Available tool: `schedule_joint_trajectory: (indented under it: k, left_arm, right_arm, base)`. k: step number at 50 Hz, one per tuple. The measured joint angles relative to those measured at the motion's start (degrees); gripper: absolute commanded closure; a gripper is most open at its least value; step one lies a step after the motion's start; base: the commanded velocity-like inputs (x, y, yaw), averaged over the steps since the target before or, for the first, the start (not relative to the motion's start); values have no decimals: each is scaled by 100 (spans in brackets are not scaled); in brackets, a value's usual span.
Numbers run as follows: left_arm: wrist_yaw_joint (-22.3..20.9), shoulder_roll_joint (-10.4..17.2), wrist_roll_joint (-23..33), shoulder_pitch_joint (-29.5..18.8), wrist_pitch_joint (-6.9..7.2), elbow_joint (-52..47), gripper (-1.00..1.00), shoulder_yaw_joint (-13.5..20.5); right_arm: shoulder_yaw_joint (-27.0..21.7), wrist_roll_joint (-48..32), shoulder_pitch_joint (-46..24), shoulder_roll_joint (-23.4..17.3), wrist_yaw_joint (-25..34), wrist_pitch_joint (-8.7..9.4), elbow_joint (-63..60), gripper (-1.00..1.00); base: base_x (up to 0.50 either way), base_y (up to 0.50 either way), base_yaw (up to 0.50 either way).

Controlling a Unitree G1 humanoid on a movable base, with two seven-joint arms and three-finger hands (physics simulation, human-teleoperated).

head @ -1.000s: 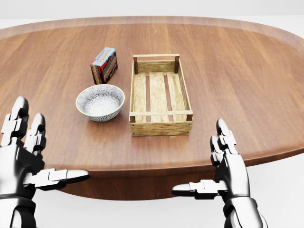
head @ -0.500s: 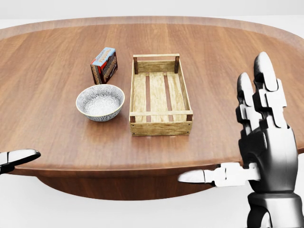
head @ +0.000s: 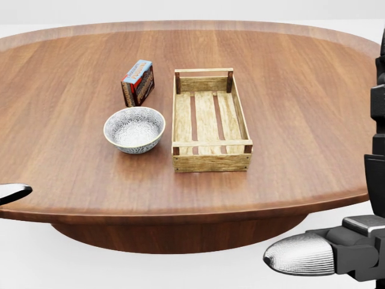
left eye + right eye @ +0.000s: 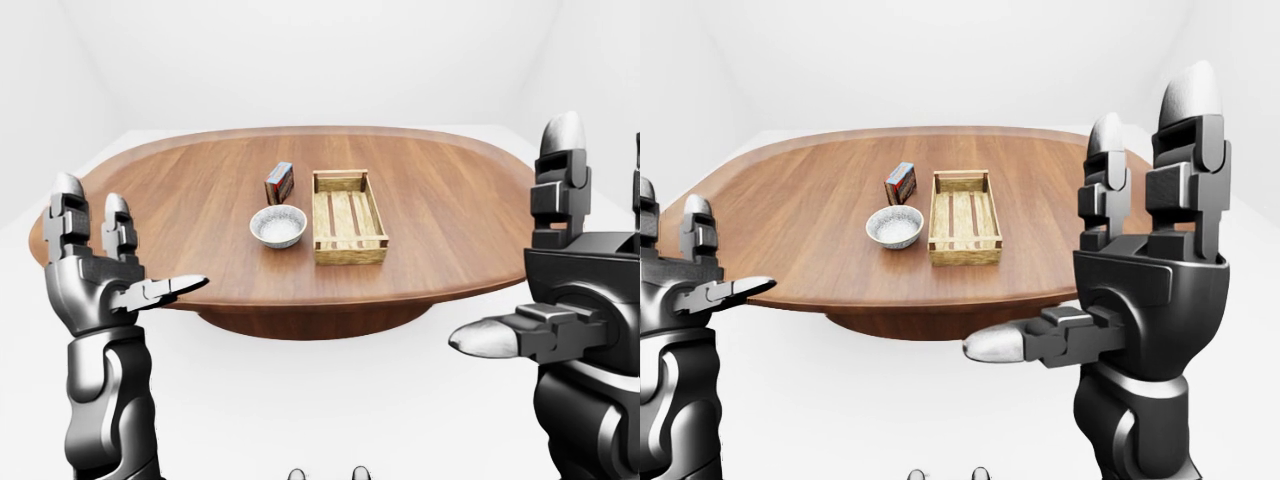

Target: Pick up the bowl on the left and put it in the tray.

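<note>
A patterned grey-white bowl (image 3: pixel 134 129) sits upright on the round wooden table (image 3: pixel 301 90), just left of a slatted wooden tray (image 3: pixel 210 161) that holds nothing. Both hands hover short of the table's near edge, well apart from the bowl. My left hand (image 4: pixel 140 245) is raised at the left of the left-eye view, fingers spread and thumb out, holding nothing. My right hand (image 4: pixel 1080 240) looms large and close to the camera at the right, also open and empty. In the head view only the left thumb and part of the right hand show at the edges.
A red and blue box (image 3: pixel 138 82) stands just above the bowl in the head view, to the tray's upper left. The table's rounded near edge (image 3: pixel 180 217) lies between my hands and the objects. White floor and walls surround the table.
The right hand has come nearer the camera and slid to the head view's right edge. The left hand stays almost out of that view. The whole picture shifted slightly right, so the camera moved.
</note>
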Motion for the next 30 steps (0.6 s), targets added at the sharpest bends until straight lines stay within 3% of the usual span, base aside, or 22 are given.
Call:
schedule_joint_trajectory:
  k: [12, 30]
  left_arm:
    - [14, 20, -44, 10, 0, -56, -100, 46]
    - [40, 68, -148, 10, 0, -126, -100, 134]
  right_arm:
    - [44, 661, -13, -580, -609, 0, -159, -100]
    - [139, 670, 104, -601, -675, 0, -215, -100]
  base:
    - [0, 50, 0]
    - [0, 47, 0]
